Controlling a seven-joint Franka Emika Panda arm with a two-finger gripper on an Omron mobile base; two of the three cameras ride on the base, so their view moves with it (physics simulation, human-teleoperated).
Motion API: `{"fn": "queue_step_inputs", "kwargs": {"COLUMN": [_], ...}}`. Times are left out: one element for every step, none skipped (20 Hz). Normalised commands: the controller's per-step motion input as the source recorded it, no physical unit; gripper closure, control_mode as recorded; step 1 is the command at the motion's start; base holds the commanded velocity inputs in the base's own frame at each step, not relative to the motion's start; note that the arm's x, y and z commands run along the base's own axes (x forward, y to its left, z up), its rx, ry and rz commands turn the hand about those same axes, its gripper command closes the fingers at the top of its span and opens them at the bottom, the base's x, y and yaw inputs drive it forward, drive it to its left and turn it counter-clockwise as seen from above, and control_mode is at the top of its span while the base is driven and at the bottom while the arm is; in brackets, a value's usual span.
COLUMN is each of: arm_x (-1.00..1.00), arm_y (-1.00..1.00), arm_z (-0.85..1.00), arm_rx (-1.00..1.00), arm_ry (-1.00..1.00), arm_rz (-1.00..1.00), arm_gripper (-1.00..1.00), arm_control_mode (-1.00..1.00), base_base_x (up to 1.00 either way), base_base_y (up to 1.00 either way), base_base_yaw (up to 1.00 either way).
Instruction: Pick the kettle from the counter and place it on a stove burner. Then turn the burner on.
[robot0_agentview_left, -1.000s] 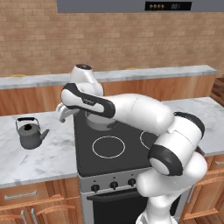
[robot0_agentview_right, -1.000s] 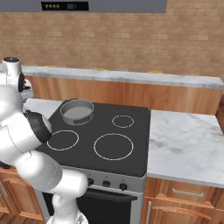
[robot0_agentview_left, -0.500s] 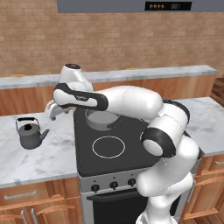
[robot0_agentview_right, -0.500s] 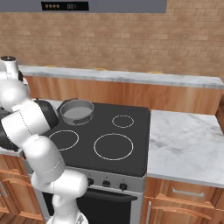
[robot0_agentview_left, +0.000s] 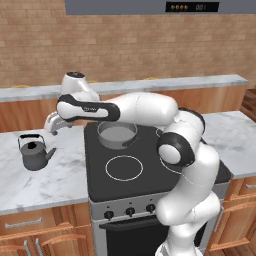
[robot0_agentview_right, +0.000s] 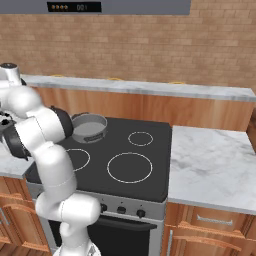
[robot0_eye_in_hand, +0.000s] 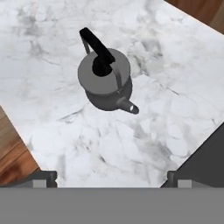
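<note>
The dark-grey kettle (robot0_agentview_left: 34, 152) stands upright on the white marble counter (robot0_agentview_left: 55, 177), left of the stove. In the hand view the kettle (robot0_eye_in_hand: 105, 81) lies below and ahead of me, black handle arched over the lid, spout pointing toward the cooktop. My gripper (robot0_agentview_left: 51, 129) hovers above the counter, just right of the kettle and higher than it. The gripper (robot0_eye_in_hand: 109, 178) is open, with nothing between its fingertips (robot0_eye_in_hand: 43, 176). The stove burner (robot0_agentview_left: 124, 167) is the bare front-left ring; in the right base view my arm partly covers the burner (robot0_agentview_right: 86, 158).
A wide grey pot (robot0_agentview_left: 116, 134) sits on the back-left ring of the black cooktop (robot0_agentview_left: 150, 180). Control knobs (robot0_agentview_left: 130, 211) line the stove front. A thin marble ledge (robot0_agentview_left: 165, 82) runs along the brick wall. More marble counter (robot0_agentview_right: 215, 165) lies right of the stove.
My arm has swung left from beside the pot to above the counter beside the kettle. The gripper stayed open and the kettle has not moved.
</note>
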Motion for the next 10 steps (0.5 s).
{"fn": "queue_step_inputs", "kwargs": {"arm_x": [0.31,0.33,0.33,0.34,0.35,0.37,0.37,0.36,0.36,0.35], "arm_y": [0.29,0.33,0.35,0.36,0.37,0.38,0.36,0.34,0.34,0.33], "arm_z": [-0.19,-0.20,-0.24,-0.24,-0.24,-0.24,-0.23,-0.22,-0.20,-0.17], "arm_rx": [0.00,0.00,0.00,0.00,0.00,0.00,0.00,0.00,0.00,0.00], "arm_ry": [0.00,0.00,0.00,0.00,0.00,0.00,0.00,0.00,0.00,0.00], "arm_rz": [0.00,0.00,0.00,0.00,0.00,0.00,0.00,0.00,0.00,0.00], "arm_gripper": [-1.00,-1.00,-1.00,-1.00,-1.00,-1.00,-1.00,-1.00,-1.00,-1.00], "arm_control_mode": [-1.00,-1.00,-1.00,-1.00,-1.00,-1.00,-1.00,-1.00,-1.00,-1.00], "base_base_x": [0.00,0.00,0.00,0.00,0.00,0.00,0.00,0.00,0.00,0.00], "base_base_y": [0.00,0.00,0.00,0.00,0.00,0.00,0.00,0.00,0.00,0.00], "base_base_yaw": [0.00,0.00,0.00,0.00,0.00,0.00,0.00,0.00,0.00,0.00]}}
